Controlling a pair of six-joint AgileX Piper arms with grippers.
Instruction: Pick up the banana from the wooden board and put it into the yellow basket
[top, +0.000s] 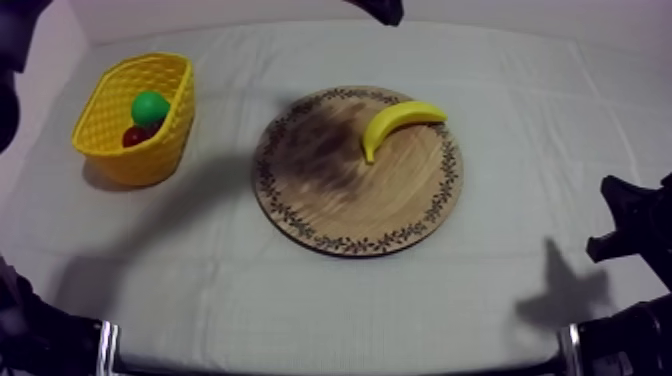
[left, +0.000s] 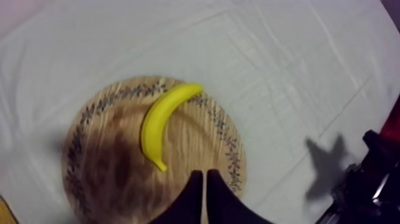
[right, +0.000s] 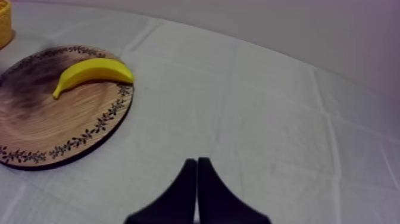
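Note:
The yellow banana lies on the round wooden board, near its far right rim. My left gripper hangs above the board's edge, a little short of the banana, fingers together as a narrow wedge with nothing in them. A dark shape at the far edge of the top view looks like part of that arm. My right gripper is shut on nothing, low over the cloth to the right of the board and apart from the banana. The yellow basket stands at the far left.
Inside the basket lie a green fruit and a small red fruit. My right arm sits at the table's right side and casts a shadow on the cloth. A corner of the basket shows beyond the board.

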